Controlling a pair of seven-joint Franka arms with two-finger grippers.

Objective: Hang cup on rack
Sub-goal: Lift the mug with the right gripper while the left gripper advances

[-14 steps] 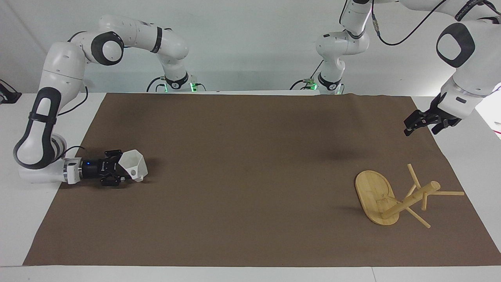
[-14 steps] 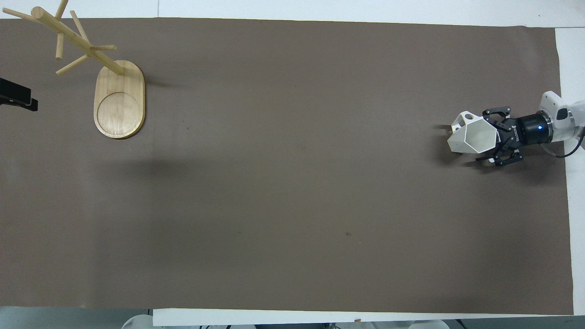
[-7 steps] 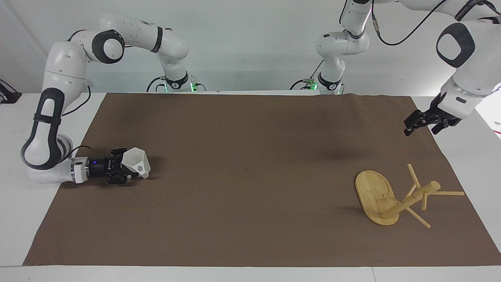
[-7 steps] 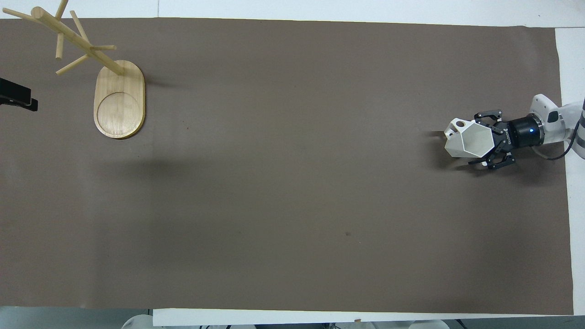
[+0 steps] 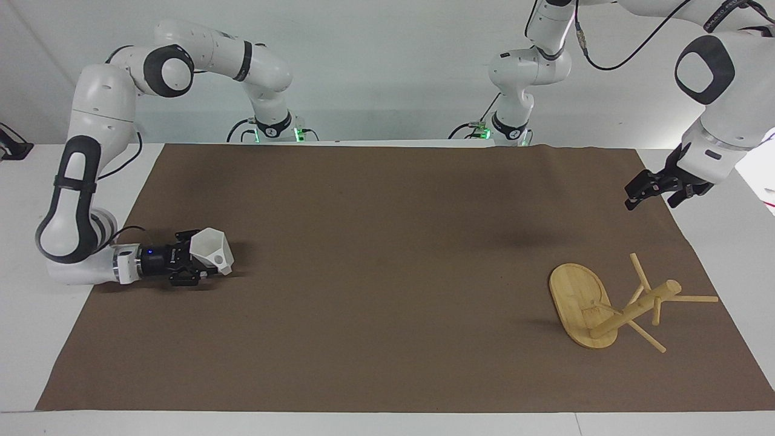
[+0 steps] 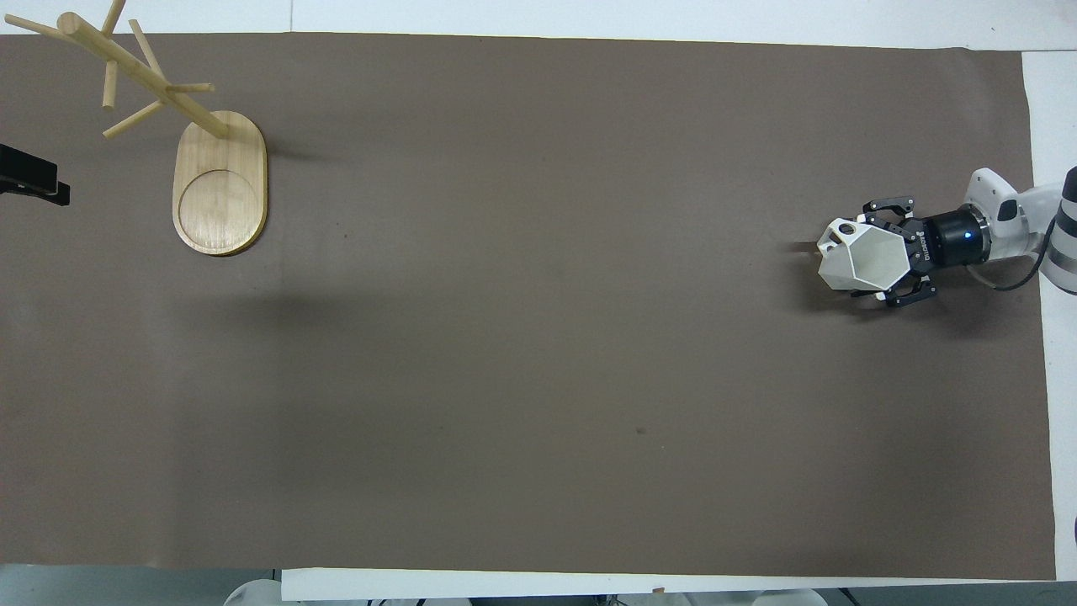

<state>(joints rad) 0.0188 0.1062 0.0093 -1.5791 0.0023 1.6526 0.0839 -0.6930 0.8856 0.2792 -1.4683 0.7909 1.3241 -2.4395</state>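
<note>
One cup (image 5: 212,251) between the right tool's open fingers, one rack (image 5: 611,306), left tool (image 5: 636,195) open, empty.

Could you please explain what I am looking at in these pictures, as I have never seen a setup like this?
These are two white robot arms fixed at one end of a table, each ending in a gripper with two fingers. One picture is taken from across the table, facing the robots. The other looks down from above the robots' own end. A brown mat covers the table. On it, toward the left arm's end, stands a bamboo rack with a post and thin pegs, all bare. The right gripper is low over the mat at the right arm's end, with its fingers on either side of a small white cup, not yet gripping it. The left gripper waits, holding nothing, over the table's edge.
</note>
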